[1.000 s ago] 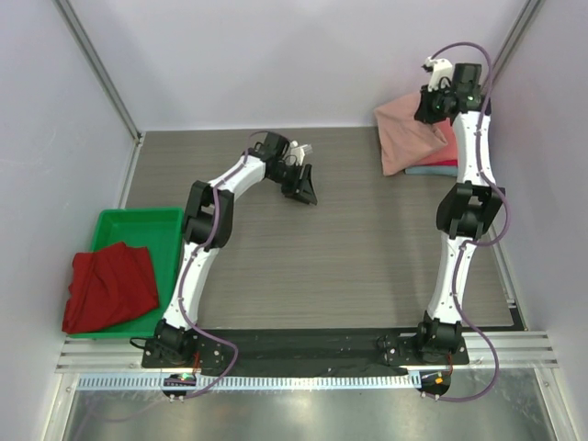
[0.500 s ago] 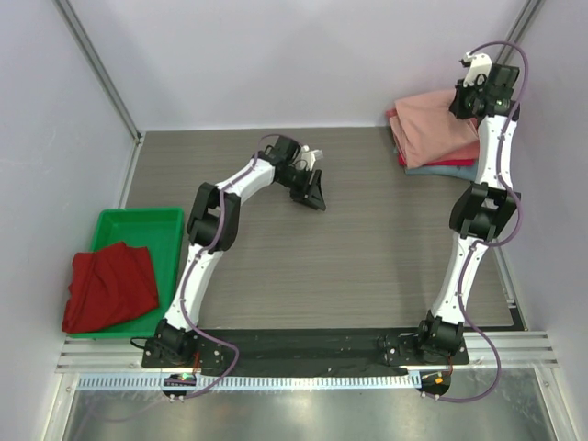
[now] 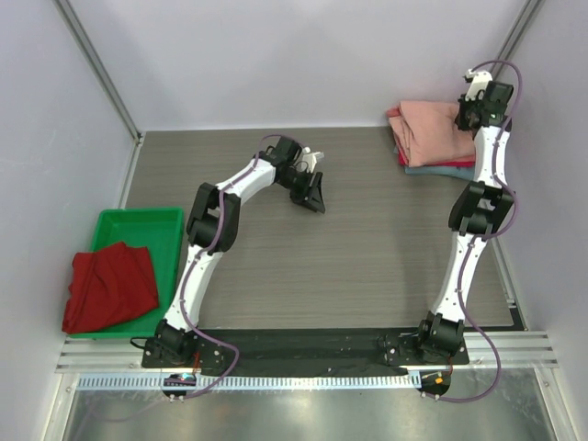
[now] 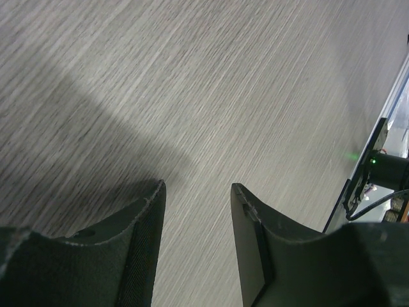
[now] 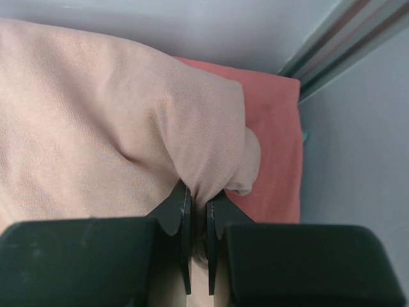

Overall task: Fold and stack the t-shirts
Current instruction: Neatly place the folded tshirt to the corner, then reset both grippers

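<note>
A folded dusty-pink t-shirt (image 3: 430,127) lies on top of a stack at the table's back right, over a coral-red t-shirt (image 3: 452,161) and a blue-grey t-shirt (image 3: 439,171). My right gripper (image 3: 467,112) is at the stack's right edge, shut on a bunched fold of the pink t-shirt (image 5: 198,153); the coral-red one (image 5: 275,134) shows beneath it. A dark red t-shirt (image 3: 108,285) lies crumpled, half in a green tray. My left gripper (image 3: 312,195) hovers over bare table near the middle back, open, with nothing between its fingers (image 4: 144,243).
The green plastic tray (image 3: 156,225) sits at the left edge of the table. White walls close in at the back and on both sides; a metal upright (image 5: 345,45) stands just right of the stack. The arm bases sit on the black rail (image 3: 303,344) at the front.
My right gripper has carried the pink t-shirt rightward and down, so it now lies flatter on the stack. The left gripper has shifted slightly to the right.
</note>
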`<state>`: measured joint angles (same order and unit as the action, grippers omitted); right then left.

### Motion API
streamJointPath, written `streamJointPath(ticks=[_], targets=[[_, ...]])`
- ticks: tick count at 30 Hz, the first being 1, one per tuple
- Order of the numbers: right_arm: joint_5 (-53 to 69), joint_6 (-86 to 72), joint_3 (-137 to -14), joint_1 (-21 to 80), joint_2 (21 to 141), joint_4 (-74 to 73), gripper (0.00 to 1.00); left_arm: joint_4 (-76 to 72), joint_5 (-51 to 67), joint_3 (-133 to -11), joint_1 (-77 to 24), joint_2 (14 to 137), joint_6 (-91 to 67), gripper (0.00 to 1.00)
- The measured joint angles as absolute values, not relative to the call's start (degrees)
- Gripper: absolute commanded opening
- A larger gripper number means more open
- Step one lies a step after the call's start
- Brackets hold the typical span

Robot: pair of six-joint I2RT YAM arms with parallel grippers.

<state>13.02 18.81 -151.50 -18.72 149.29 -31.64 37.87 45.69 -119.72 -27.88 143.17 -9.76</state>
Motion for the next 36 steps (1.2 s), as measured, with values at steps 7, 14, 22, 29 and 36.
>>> streamJointPath(ticks=[7, 14, 22, 29, 36], targets=[[12.1, 17.5, -152.2, -20.3, 149.3, -30.9, 0.01, 38.1, 45.4, -119.7, -28.1, 143.1, -9.7, 0.47], [11.0, 16.9, -152.1, -20.9, 149.3, -30.9, 0.23, 38.1, 45.4, -119.7, -28.6, 143.1, -9.8, 0.48], [11.4, 16.1, -149.9, -20.7, 145.7, -32.5, 0.98, 38.3, 44.2, -119.7, -28.8, 142.7, -9.7, 0.52], [19.2, 11.6, -128.8, -20.5, 121.3, -24.2, 1.00, 43.4, 28.2, -129.1, -28.9, 140.6, -3.7, 0.84], [25.9, 6.7, -108.3, -14.9, 102.2, -16.3, 1.00, 43.4, 15.9, -133.9, -27.3, 132.4, -0.5, 1.00]])
